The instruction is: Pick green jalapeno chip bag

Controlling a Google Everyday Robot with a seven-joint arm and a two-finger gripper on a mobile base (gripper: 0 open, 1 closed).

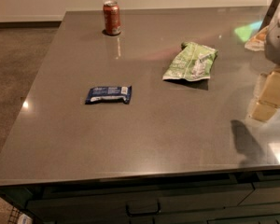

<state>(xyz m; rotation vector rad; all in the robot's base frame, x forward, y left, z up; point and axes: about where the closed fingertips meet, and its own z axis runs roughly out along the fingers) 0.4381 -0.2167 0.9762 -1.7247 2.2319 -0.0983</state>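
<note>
The green jalapeno chip bag (191, 62) lies flat on the grey countertop (144, 134), right of centre. It is crumpled light-green foil with white and darker green print. My gripper (279, 31) shows as a pale grey body with tan fingers at the right edge, above and to the right of the bag and apart from it. Nothing is seen held in it.
A small dark-blue wrapped bar (108, 94) lies left of centre. A red soda can (112, 17) stands upright at the back left. My gripper's pale tan fingers are at the right edge. A dark shadow (245, 141) falls near the front right. Drawers run below the front edge.
</note>
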